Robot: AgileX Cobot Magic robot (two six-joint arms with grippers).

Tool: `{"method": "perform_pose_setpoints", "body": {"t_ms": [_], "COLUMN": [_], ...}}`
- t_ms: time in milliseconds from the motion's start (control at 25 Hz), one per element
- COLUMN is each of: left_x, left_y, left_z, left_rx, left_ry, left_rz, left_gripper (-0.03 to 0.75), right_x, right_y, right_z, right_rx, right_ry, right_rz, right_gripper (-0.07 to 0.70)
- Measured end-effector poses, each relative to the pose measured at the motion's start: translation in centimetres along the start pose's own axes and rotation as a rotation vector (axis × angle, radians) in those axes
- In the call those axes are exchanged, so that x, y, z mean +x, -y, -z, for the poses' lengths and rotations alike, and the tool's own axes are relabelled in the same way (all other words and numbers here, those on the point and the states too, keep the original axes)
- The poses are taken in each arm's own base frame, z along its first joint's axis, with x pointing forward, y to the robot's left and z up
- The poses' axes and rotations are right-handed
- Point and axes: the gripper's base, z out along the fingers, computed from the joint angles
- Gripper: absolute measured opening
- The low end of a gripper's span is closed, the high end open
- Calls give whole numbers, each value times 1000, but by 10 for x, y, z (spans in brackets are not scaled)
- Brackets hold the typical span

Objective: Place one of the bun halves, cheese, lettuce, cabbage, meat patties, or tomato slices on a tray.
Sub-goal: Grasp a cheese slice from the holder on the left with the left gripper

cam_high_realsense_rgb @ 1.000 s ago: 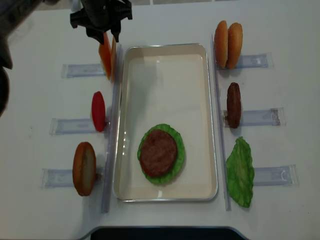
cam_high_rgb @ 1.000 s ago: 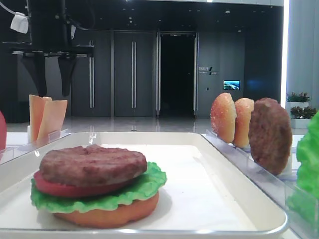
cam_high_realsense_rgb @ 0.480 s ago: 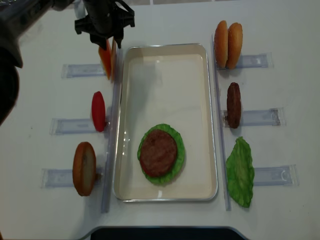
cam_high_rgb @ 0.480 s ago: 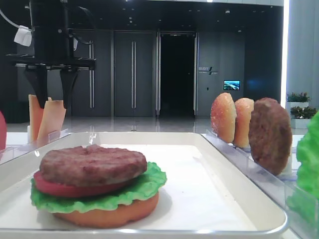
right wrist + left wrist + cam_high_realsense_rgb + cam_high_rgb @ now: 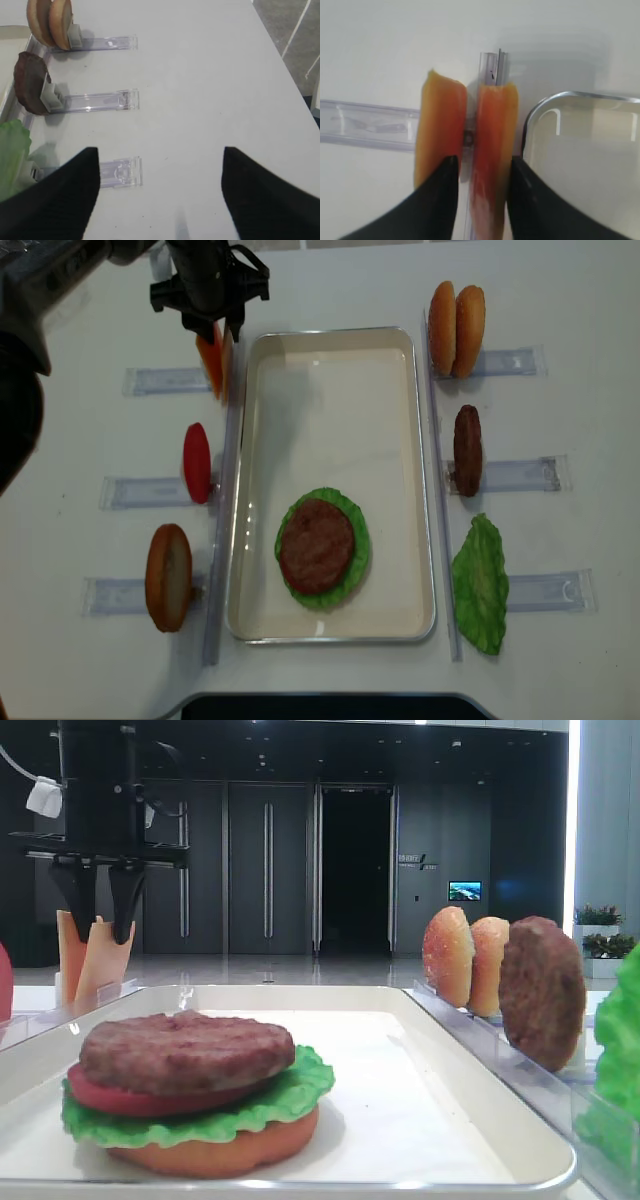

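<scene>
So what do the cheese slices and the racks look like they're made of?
Cheese slices: likely soft rubber or plastic, smooth and slightly glossy; they stand on edge with slightly wavy rims. Racks: clear hard plastic, since the table shows through and their edges catch highlights.

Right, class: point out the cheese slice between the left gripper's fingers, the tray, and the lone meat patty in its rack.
cheese slice (image 5: pixel 490 150), left wrist view, middle of its top edge.
tray (image 5: pixel 330 370), overhead view, bare floor.
meat patty (image 5: pixel 467 450), overhead view, middle of its upper edge.
</scene>
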Motion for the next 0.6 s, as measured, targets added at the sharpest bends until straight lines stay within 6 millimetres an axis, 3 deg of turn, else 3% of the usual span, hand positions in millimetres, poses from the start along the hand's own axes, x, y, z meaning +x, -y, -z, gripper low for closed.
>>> {"method": "perform_pose_setpoints", "body": {"t_ms": [320,600], "left_x": [0,-1], "left_y": [-1,-3], "left_z": [0,2], "left_rx": [-16,-35], "left_ry": [-2,-7], "left_rz": [-8,-12], "left_gripper": [43,34], "right_x": [0,0], "right_y": [0,0], "right_z": [0,0], "right_rx": [0,0], "right_ry": [0,0], "right_rz": [0,0], "right_gripper": [515,515]}}
